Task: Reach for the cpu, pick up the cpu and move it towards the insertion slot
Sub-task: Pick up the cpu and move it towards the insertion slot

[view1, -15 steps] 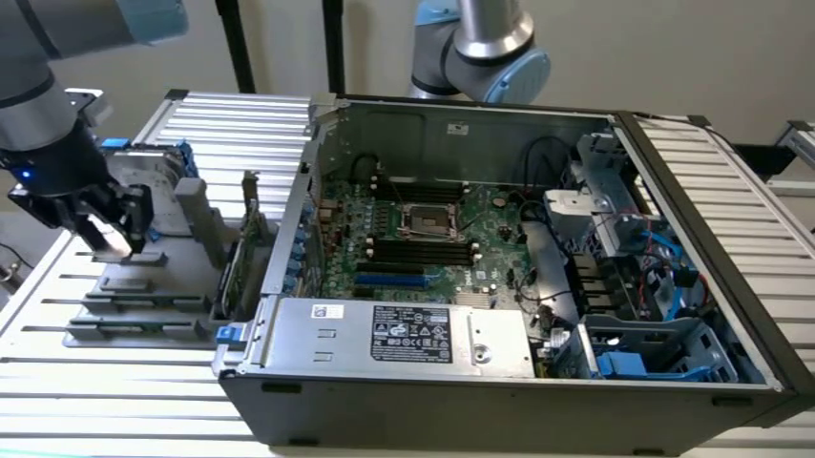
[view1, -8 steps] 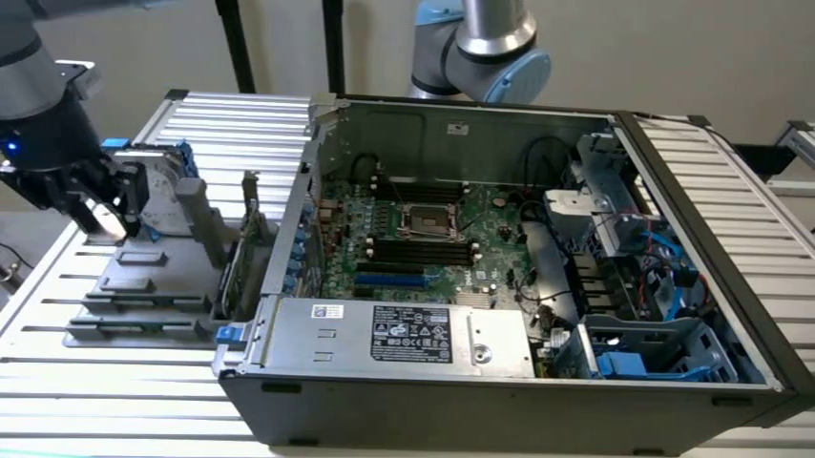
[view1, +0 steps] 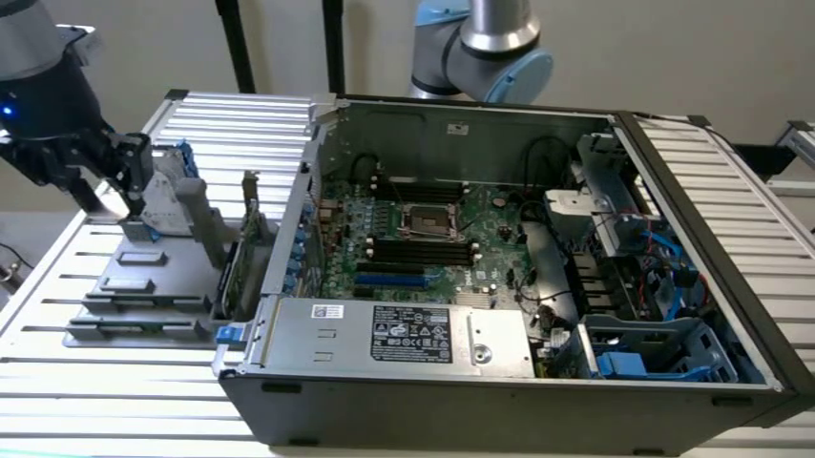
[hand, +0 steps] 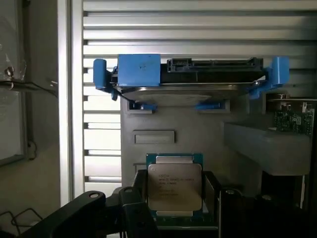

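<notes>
Slatted metal tabletop (view1: 114, 401) carries everything we see. The open computer case (view1: 510, 396) lies on its side so its motherboard (view1: 497, 243) faces up. On the exterior view's left, a grey parts fixture (view1: 191, 272) stands a blue-railed hard drive (hand: 188, 82) upright. Our gripper (view1: 113, 202) is raised above that fixture, well apart from the insertion slot (view1: 429, 221) inside the case. Its fingers (hand: 134, 210) are closed against two opposite edges of the cpu (hand: 174, 186), which leaves the lid face uncovered. The chip has left its pocket.
</notes>
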Robot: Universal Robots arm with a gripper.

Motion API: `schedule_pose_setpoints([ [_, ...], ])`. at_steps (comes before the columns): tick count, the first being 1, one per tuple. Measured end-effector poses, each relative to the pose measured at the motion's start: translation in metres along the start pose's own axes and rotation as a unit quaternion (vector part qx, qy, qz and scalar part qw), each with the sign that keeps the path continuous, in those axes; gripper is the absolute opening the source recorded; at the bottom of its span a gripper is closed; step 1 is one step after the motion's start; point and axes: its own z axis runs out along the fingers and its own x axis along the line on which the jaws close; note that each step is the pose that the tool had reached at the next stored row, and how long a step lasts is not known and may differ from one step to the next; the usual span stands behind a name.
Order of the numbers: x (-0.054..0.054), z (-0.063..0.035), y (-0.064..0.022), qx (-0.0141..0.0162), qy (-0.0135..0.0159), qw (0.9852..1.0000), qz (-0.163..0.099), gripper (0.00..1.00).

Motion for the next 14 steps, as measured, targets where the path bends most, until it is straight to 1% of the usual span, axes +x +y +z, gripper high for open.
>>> schedule_pose_setpoints([
  [6,-0.019,-0.0273,0.0006,-0.0048,0.0002,1.0,-0.002,0.55],
  [14,-0.054,-0.0642,0.0021,-0.0081,0.0019,1.0,-0.003,0.55],
])
